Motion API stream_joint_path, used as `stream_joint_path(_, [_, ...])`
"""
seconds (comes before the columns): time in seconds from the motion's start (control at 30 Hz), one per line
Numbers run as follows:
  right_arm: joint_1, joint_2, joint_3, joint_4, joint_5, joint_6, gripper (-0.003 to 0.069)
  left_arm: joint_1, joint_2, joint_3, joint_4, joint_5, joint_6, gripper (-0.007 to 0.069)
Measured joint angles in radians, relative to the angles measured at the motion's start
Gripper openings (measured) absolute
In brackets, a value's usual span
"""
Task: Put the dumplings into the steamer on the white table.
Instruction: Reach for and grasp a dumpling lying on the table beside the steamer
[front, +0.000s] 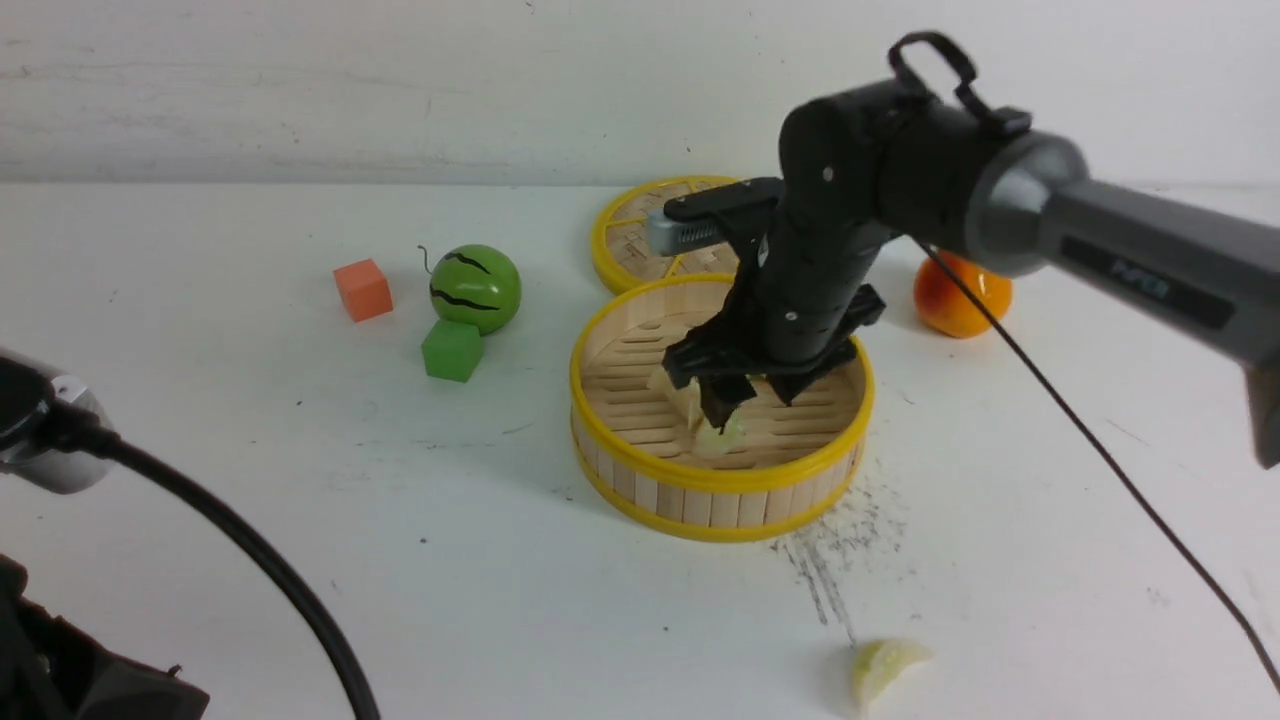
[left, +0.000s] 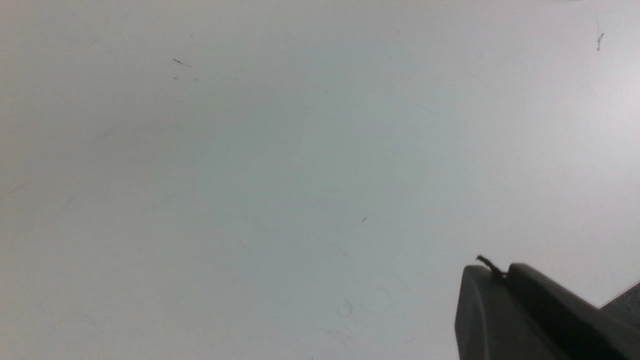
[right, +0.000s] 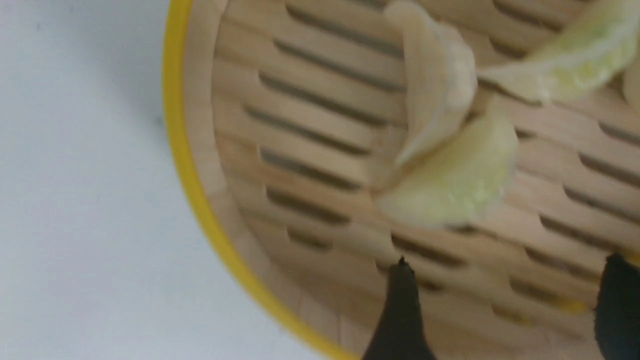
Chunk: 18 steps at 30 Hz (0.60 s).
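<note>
The steamer (front: 722, 488) stands mid-table on the white table (front: 200, 480). My right gripper (front: 752, 398) hangs inside it, open and empty, just above the slatted floor. Pale dumplings (front: 716, 436) lie under it. In the right wrist view my right gripper (right: 507, 270) is open over the slats, with four dumplings beyond it: two greenish (right: 452, 185), one cream (right: 435, 80), one at the frame's edge (right: 570, 62). The steamer's yellow rim (right: 187, 145) shows there. One more dumpling (front: 885, 665) lies on the table near the front. My left gripper (left: 492, 274) is shut and empty over bare table (left: 250, 175).
The flat woven lid (front: 640, 235) lies behind the steamer. A toy watermelon (front: 475, 288), an orange cube (front: 362, 290) and a green cube (front: 452, 350) sit to the left. An orange fruit (front: 960, 298) sits at the right. Dark scratch marks (front: 835, 560) run in front of the steamer.
</note>
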Motion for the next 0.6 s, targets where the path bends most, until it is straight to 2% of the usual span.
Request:
stream_joint_path(0.13, [-0.002, -0.09, 0.008, 0.0, 0.102, -0.091, 0.0513, 0.0, 0.0, 0.0, 0.0, 0.0, 0.0, 0.0039])
stream_joint_path(0.37, [-0.003, -0.284, 0.329, 0.045, 0.11, -0.261, 0.0496, 0.0, 0.0, 0.0, 0.0, 0.002, 0.0, 0.0042])
stream_joint_path(0.5, [-0.003, -0.362, 0.59, 0.084, 0.001, -0.471, 0.0487, 0.0, 0.0, 0.0, 0.0, 0.002, 0.017, 0.0048])
stream_joint_path(0.53, [-0.003, -0.364, 0.6, 0.084, -0.007, -0.48, 0.0487, 0.0, 0.0, 0.0, 0.0, 0.002, 0.019, 0.0048])
stream_joint_path(0.6, [-0.003, -0.368, 0.71, 0.083, -0.114, -0.578, 0.0487, 0.0, 0.0, 0.0, 0.0, 0.002, 0.031, 0.0049])
